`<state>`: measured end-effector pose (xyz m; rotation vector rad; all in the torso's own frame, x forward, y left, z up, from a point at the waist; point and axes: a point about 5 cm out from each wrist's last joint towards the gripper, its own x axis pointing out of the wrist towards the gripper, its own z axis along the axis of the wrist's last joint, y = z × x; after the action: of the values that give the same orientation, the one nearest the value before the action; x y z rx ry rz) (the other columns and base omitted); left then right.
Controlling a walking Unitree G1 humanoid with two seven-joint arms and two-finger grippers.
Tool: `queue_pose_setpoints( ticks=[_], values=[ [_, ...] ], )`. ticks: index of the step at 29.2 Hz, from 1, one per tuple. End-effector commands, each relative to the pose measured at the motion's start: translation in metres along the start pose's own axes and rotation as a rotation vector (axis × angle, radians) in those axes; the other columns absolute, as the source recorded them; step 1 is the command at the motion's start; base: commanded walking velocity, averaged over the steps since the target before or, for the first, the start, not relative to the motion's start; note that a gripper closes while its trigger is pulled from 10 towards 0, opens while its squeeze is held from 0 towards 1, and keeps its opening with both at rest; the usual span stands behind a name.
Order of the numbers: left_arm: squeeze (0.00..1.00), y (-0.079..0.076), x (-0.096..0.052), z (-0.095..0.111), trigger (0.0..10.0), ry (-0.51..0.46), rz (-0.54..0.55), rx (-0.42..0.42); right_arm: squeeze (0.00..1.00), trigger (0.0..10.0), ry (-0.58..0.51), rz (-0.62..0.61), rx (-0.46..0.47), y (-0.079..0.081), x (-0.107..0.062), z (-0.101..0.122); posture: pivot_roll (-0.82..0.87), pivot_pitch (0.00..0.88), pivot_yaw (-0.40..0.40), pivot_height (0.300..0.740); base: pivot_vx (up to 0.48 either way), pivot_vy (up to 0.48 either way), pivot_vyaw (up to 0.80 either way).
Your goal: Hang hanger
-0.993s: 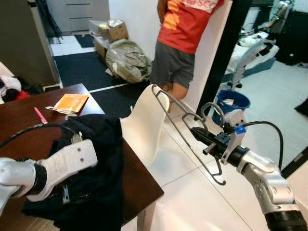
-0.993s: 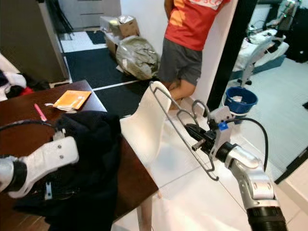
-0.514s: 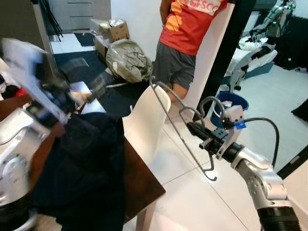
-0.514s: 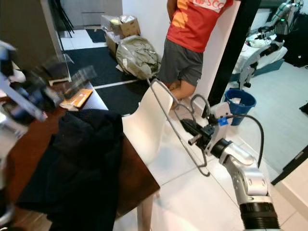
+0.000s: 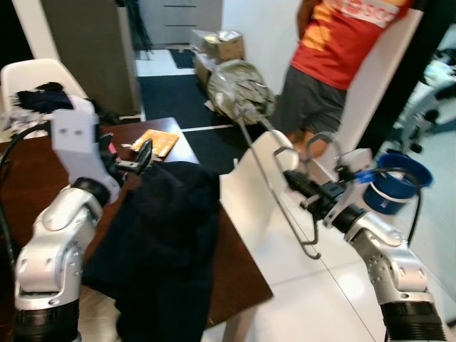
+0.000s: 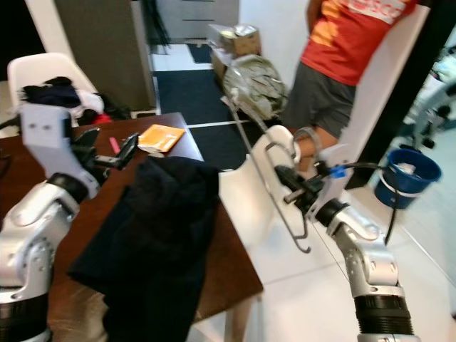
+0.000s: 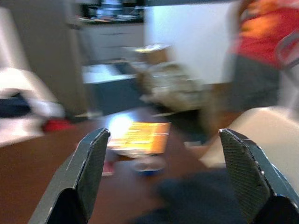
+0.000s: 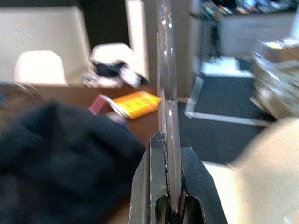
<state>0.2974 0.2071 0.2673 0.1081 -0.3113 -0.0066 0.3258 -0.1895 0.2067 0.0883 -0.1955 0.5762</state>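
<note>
White letters run across the chest of the red shirt worn by a person standing by the white wall, but they are cut off at the top edge and cannot be read; below it are grey shorts. The right gripper has its two black fingers pressed together on the hanger, a thin bare metal wire bent into a long triangle with a small hook curling at its low end, held in the air beside the white chair and over the pale tiled floor. In the right wrist view the wire shows as a shiny strip clamped between the finger pads. The left gripper is raised above the dark brown wooden table, its fingers spread wide with nothing between them. A dark, soft garment lies crumpled on the table and spills over its near edge. Farther back on the table lies a flat orange packet with a pink pen beside it. Behind the table a second white moulded chair carries a heap of dark clothes. On the black mat by the wall sit a crinkled grey-green sack and a cardboard box. A round blue bucket stands on the floor to the right
</note>
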Motion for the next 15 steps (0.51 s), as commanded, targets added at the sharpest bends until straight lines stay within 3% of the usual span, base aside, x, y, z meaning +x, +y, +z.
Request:
queue_pose_setpoints(
  ticks=[1,3,6,15],
  values=[
    [0.0,-0.002,0.001,0.015,10.0,-0.062,0.043,0.097,0.0,10.0,-0.033,-0.027,0.007,-0.003,-0.001,0.004,0.09,0.052,-0.062,0.74,0.0,0.0,0.79],
    [0.0,-0.002,0.001,0.015,10.0,-0.062,0.043,0.097,0.0,10.0,-0.033,-0.027,0.007,-0.003,-0.001,0.004,0.09,0.052,-0.062,0.74,0.0,0.0,0.79],
    [0.0,0.0,0.003,0.024,10.0,-0.103,0.096,0.172,0.0,10.0,-0.057,-0.035,0.009,-0.003,0.002,0.008,0.1,0.05,-0.06,0.74,0.0,0.0,0.79],
    [0.0,-0.001,0.002,0.013,10.0,-0.083,0.136,0.171,0.0,10.0,-0.079,-0.033,0.014,0.0,0.005,0.011,0.1,0.046,-0.058,0.74,0.0,0.0,0.79]
  ],
)
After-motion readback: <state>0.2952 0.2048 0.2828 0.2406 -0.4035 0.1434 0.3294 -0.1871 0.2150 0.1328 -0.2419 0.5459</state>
